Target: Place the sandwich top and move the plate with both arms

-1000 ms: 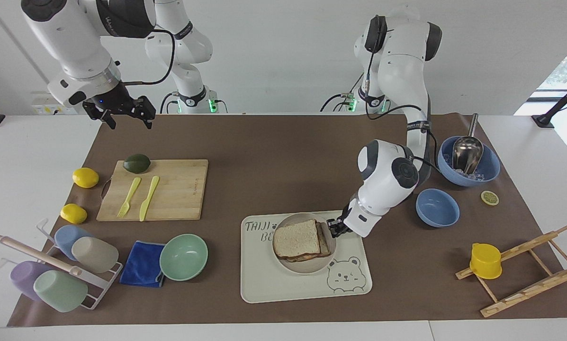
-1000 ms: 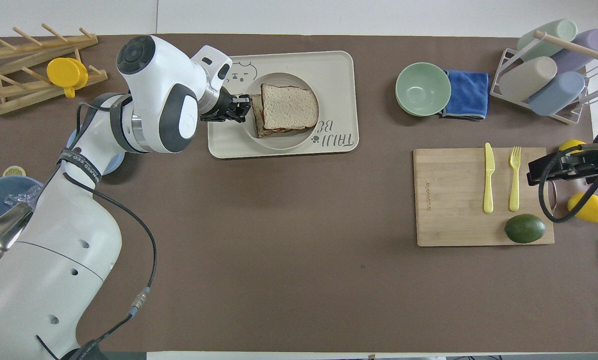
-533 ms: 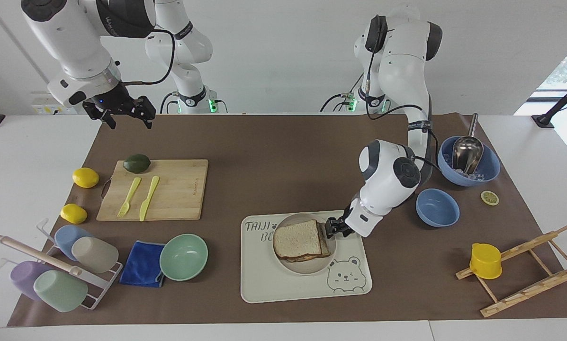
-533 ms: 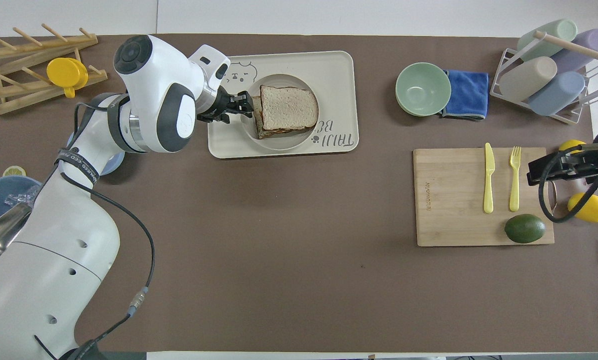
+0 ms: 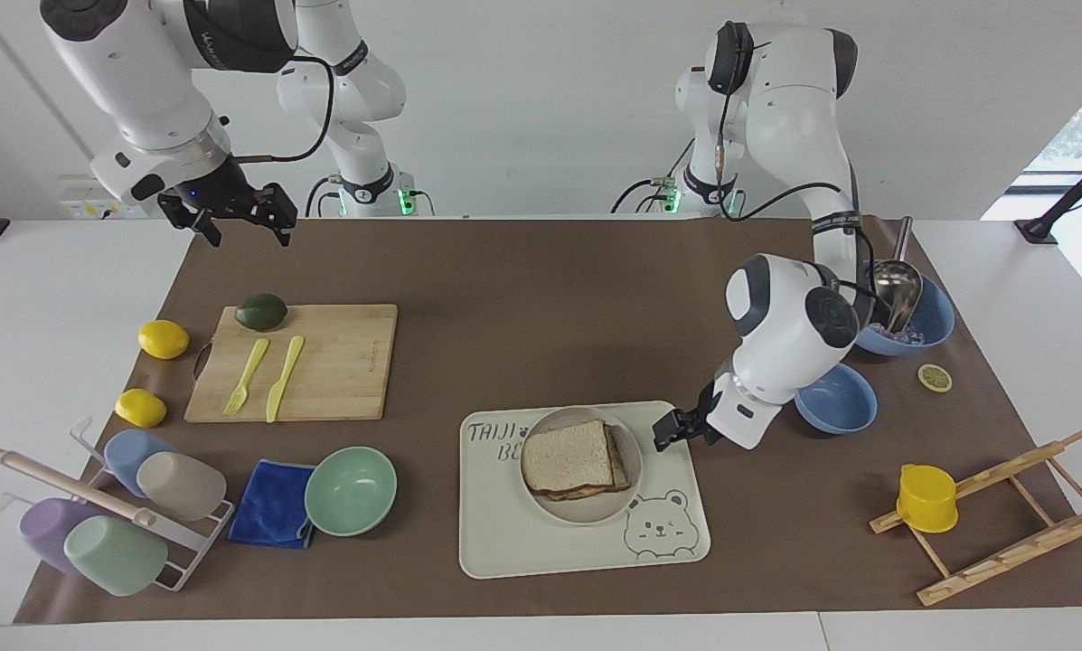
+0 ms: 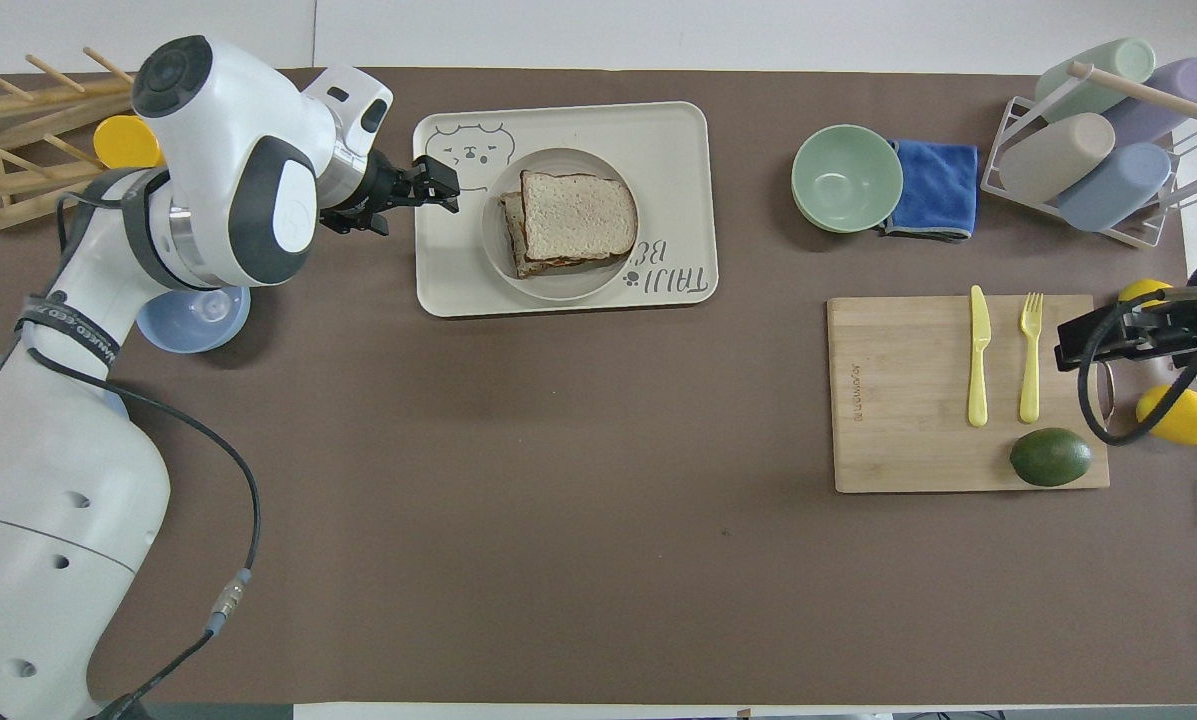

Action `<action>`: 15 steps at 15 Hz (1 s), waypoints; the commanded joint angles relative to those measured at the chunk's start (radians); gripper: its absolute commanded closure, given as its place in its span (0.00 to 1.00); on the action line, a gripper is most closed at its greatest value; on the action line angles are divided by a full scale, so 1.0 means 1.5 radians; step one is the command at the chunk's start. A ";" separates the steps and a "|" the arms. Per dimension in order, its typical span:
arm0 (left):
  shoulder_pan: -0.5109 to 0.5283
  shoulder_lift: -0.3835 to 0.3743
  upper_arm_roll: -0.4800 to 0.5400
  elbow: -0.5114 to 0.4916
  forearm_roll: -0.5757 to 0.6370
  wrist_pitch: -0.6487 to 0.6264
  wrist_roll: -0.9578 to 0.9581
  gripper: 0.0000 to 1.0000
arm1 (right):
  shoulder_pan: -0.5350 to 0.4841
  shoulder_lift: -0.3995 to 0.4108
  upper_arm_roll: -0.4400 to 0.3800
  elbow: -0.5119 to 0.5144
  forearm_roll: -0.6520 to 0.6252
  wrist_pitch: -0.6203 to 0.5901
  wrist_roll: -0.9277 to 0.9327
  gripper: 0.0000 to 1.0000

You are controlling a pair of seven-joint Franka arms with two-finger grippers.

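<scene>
The left gripper (image 5: 672,429) has let go of the sandwich and pulled back: half a second ago its tips sat at the stack's edge over the plate, and now it hangs over the tray's end toward the left arm, clear of the plate's rim, at about three o'clock from the plate in the facing view. It holds nothing; its fingers stand wide apart. The sandwich top (image 5: 568,455) lies flat on the stack, shifted a little so the lower slice peeks out on the gripper's side, and the stack sits on the plate (image 5: 631,432), which rests on the bear-printed tray (image 5: 676,551) with the bear drawn at five o'clock from it. So the placing looks done, and what remains, I judge, is the two-armed move of the plate. The right gripper (image 5: 238,217) waits high at eleven o'clock from the cutting board (image 5: 342,362) in the facing view, fingers spread and empty, not yet headed for the plate.
</scene>
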 commanded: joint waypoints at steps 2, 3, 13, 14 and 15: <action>0.000 -0.108 0.057 -0.028 0.038 -0.105 0.006 0.00 | -0.006 -0.010 0.002 -0.005 0.006 -0.007 -0.008 0.00; 0.001 -0.125 0.062 -0.028 0.056 -0.120 0.005 0.00 | -0.006 -0.010 0.002 -0.004 0.005 -0.007 -0.008 0.00; 0.030 -0.257 0.080 -0.037 0.154 -0.272 0.009 0.00 | -0.006 -0.010 0.002 -0.004 0.006 -0.007 -0.008 0.00; 0.042 -0.280 0.078 -0.044 0.156 -0.284 0.017 0.00 | -0.006 -0.010 0.002 -0.004 0.006 -0.007 -0.008 0.00; 0.058 -0.299 0.072 -0.056 0.158 -0.291 0.038 0.00 | -0.006 -0.010 0.002 -0.005 0.005 -0.007 -0.008 0.00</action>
